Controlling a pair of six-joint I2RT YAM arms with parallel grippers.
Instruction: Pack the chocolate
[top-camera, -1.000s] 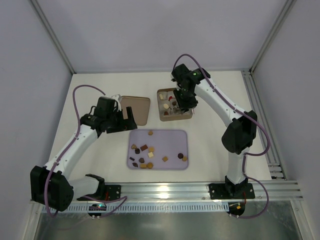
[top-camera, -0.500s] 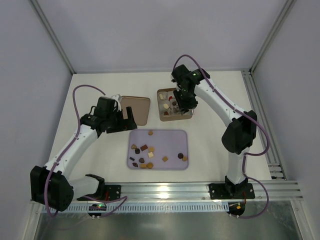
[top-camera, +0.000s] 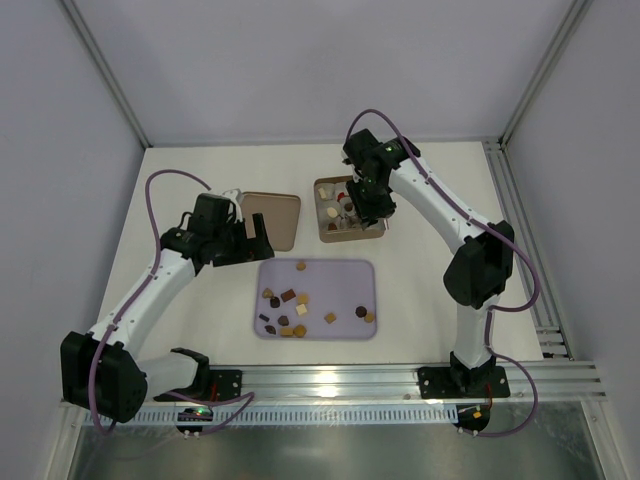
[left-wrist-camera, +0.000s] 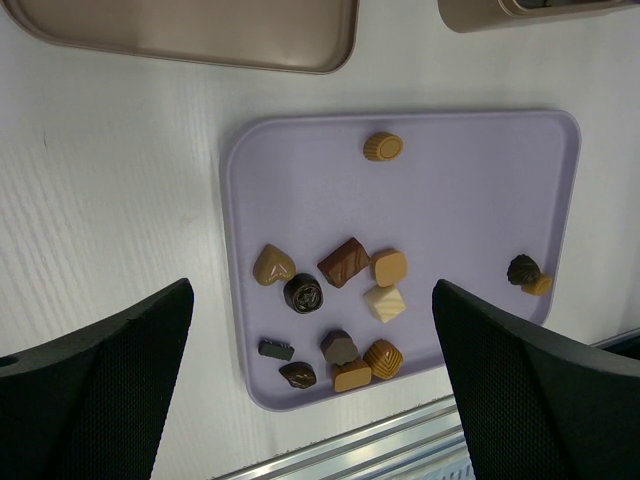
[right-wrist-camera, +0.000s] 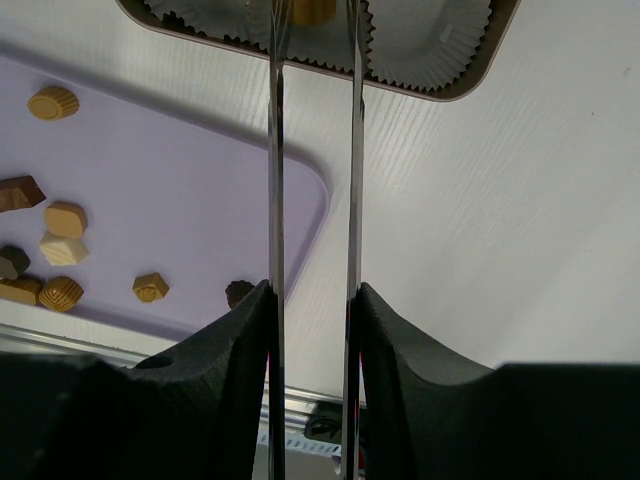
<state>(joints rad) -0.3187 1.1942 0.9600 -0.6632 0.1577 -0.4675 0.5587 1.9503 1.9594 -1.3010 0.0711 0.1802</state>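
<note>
Surface: one flat white table (top-camera: 200, 170) with a faint woodgrain texture, matte, bordered by pale walls on the left, far and right sides.

Items that lay directly on it:

1. A rectangular lavender plastic tray (top-camera: 340, 280) with rounded corners, long side across the table, near the middle and toward the near edge.
2. A shallow square gold-brown metal lid (top-camera: 275, 215), lying flat, beyond the tray's far-left corner and apart from it.
3. A square gold-brown metal tin (top-camera: 350, 237), open side up, beyond the tray's far-right part, beside the lid with bare table between them.
4. A silver slotted metal rail (top-camera: 350, 378) that ran along the near edge.
</note>
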